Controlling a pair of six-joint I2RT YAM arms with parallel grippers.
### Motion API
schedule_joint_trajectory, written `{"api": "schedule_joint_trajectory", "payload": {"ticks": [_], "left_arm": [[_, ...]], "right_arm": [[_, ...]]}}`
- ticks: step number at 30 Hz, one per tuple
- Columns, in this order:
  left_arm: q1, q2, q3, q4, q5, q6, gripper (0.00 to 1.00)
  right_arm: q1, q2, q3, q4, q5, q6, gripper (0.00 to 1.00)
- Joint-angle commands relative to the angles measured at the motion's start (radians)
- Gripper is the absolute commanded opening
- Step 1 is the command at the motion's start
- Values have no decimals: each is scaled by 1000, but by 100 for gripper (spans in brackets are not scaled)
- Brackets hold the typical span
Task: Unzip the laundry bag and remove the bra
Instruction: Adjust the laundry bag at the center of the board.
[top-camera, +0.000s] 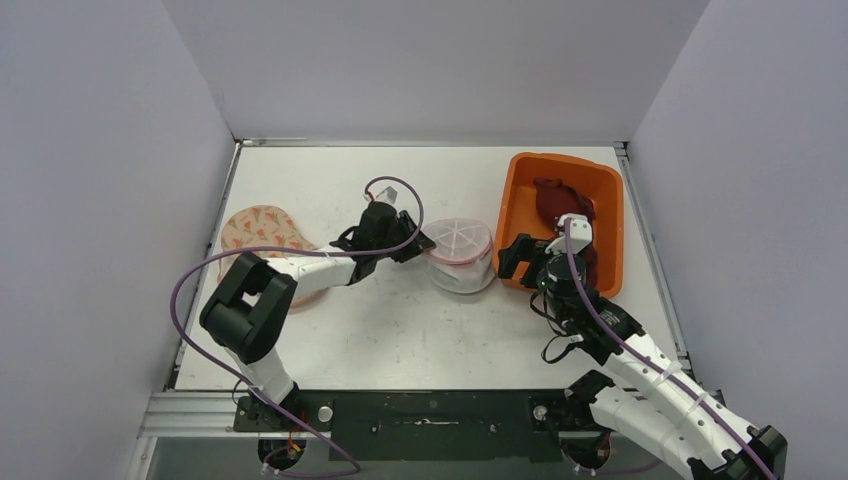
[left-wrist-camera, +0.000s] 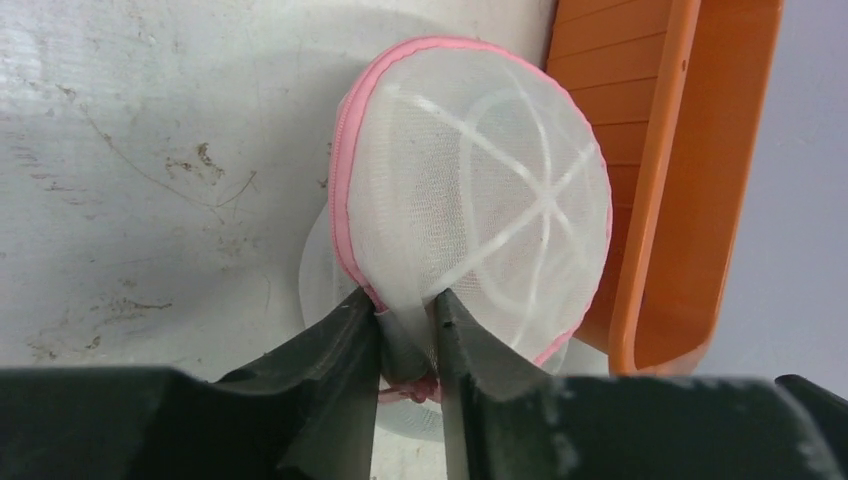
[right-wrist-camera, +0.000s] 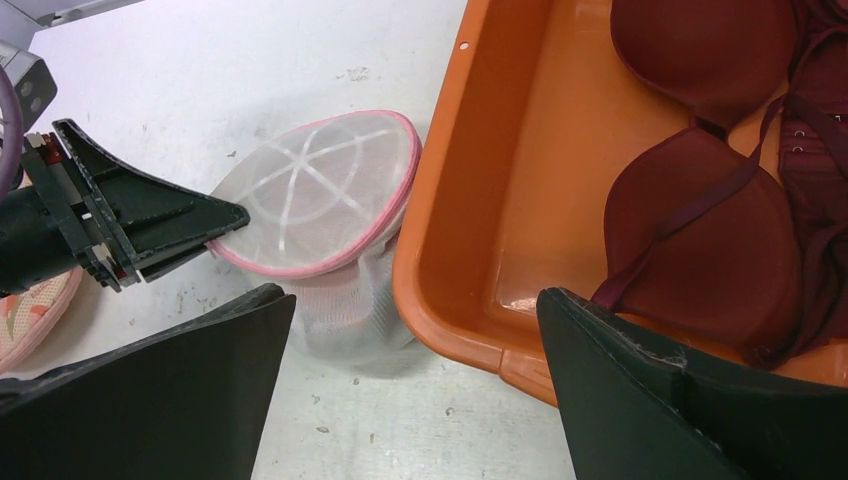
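Observation:
The laundry bag (top-camera: 460, 250) (left-wrist-camera: 480, 200) (right-wrist-camera: 320, 190) is a round white mesh pod with a pink zipper rim, standing mid-table beside the orange bin. My left gripper (top-camera: 418, 245) (left-wrist-camera: 410, 320) is shut on a fold of mesh at the bag's near rim, right by the pink zipper. The round top is tipped up on that side. A maroon bra (top-camera: 560, 200) (right-wrist-camera: 700, 230) lies inside the orange bin (top-camera: 515, 195) (right-wrist-camera: 500, 200). My right gripper (top-camera: 540, 255) (right-wrist-camera: 415, 295) hangs open over the bin's near-left corner, holding nothing.
A peach patterned fabric piece (top-camera: 262, 232) (right-wrist-camera: 30, 320) lies at the table's left side, under the left forearm. The orange bin's wall (left-wrist-camera: 660, 200) stands close to the right of the bag. Grey walls enclose the table on three sides.

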Motion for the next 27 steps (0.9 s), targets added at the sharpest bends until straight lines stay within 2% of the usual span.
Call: {"api": "schedule_joint_trajectory", "payload": {"ticks": [1,5,6,11,15,22,27], "left_arm": [[4,-49,-39,59,-4,30,20],[5,-131,-71,-3,-39,89,2],[6,-152,-79,-22,-46,105,0],[11,-255,-95,-176,-104,193,0],[40,-268,-36,-356,-101,308,0],[56,-217,84,-579,105,524,0],[56,-338,23,-590,210,581,0]], "right_arm": [[-4,14,28,18,18,0,98],[5,39,32,30,17,-19,100],[8,47,35,35,19,-25,98],[40,90,59,60,11,-48,96],[73,143,83,91,-71,-45,96],[139,213,106,152,-216,-4,97],[148,214,52,229,-286,12,97]]}}
